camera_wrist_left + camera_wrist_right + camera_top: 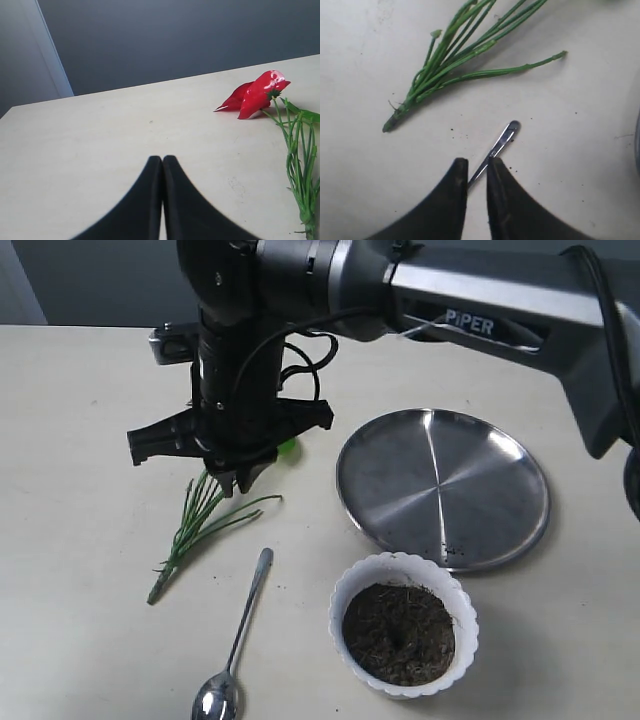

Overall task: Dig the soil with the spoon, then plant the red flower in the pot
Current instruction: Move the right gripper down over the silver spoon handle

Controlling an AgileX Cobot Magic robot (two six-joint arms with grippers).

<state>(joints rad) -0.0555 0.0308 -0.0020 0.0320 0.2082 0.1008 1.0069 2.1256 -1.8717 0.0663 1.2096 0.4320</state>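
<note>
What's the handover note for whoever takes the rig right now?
Left gripper: shut, empty, held up above the table.
Right gripper: reached across above the flower stems, jaws a narrow gap apart, holding nothing.
Spoon: lying on the table left of the pot, not gripped.
Red flower: lying flat on the table, not planted.
Soil: in the pot, with a dent in the middle; crumbs on the steel plate.
Done: digging, judging by the dent.
Left: grip the flower and stand it in the pot.

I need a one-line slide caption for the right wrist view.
Gripper above the steel teaspoon, beside the flower's green stems.
</note>
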